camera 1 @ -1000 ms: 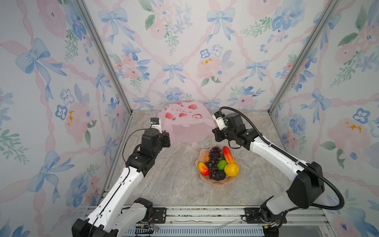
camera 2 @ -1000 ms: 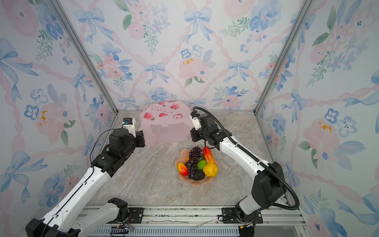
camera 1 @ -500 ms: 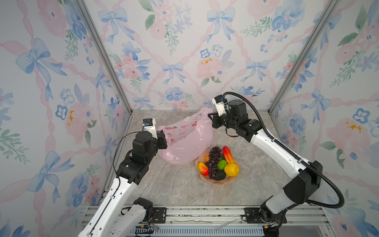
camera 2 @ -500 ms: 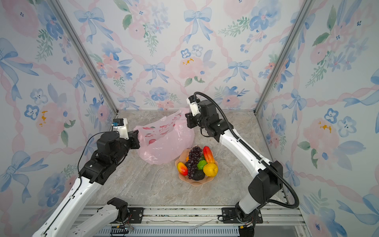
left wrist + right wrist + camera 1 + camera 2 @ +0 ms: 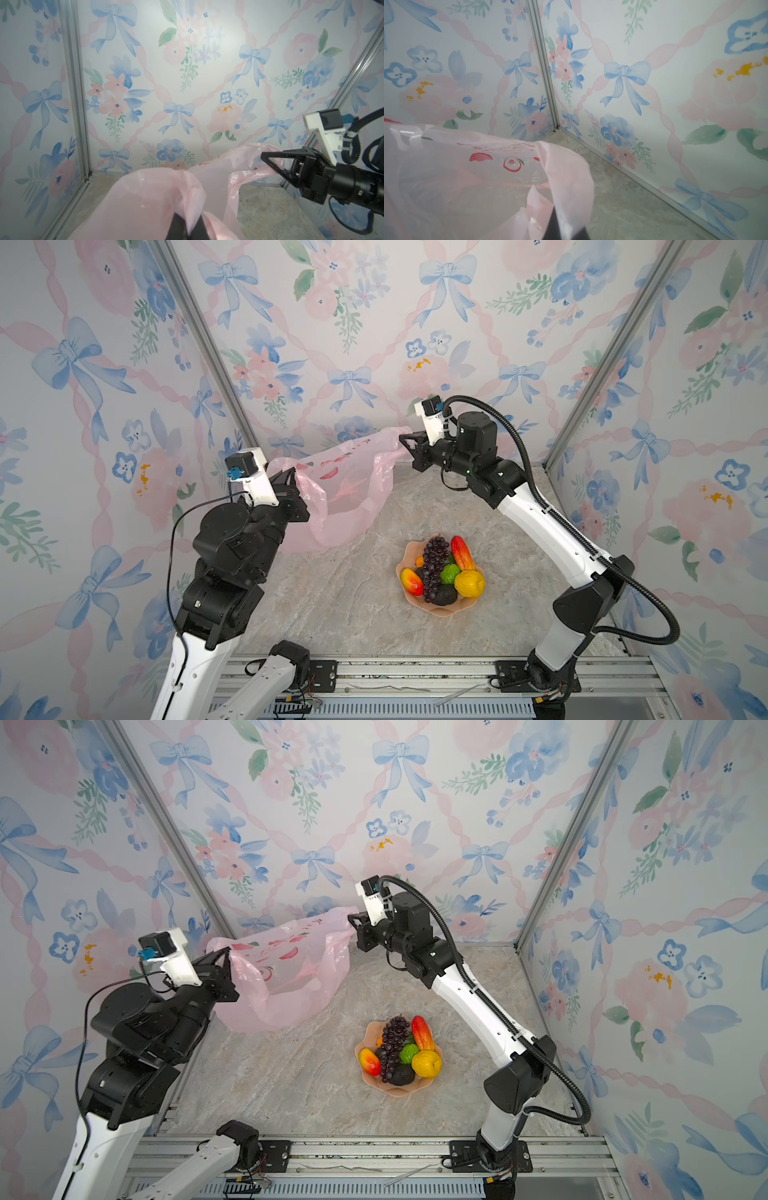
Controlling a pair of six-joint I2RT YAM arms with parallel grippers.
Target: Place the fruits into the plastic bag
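Observation:
The pink plastic bag (image 5: 345, 493) (image 5: 291, 977) hangs stretched between my two grippers above the back of the table, its bottom hanging clear of the surface. My left gripper (image 5: 294, 477) (image 5: 226, 953) (image 5: 188, 228) is shut on one handle. At the far side my right gripper (image 5: 403, 439) (image 5: 351, 919) (image 5: 564, 230) is shut on the other handle. The fruits (image 5: 442, 572) (image 5: 399, 1052) lie piled in a peach bowl (image 5: 440, 611) at the front right: a grape bunch (image 5: 434, 560), a lemon (image 5: 469, 584), two mangoes, a green fruit and an avocado.
Floral walls enclose the marble table (image 5: 332, 605) on three sides, with metal corner posts (image 5: 208, 344) close behind the bag. A metal rail (image 5: 415, 672) with both arm bases runs along the front edge. The right arm's cable loops (image 5: 644, 614) beside its base.
The bag was already held up at the back a second ago. Both grippers have lifted it higher by its handles, the left drawing forward and left, the right rising, so it now hangs spread between them.

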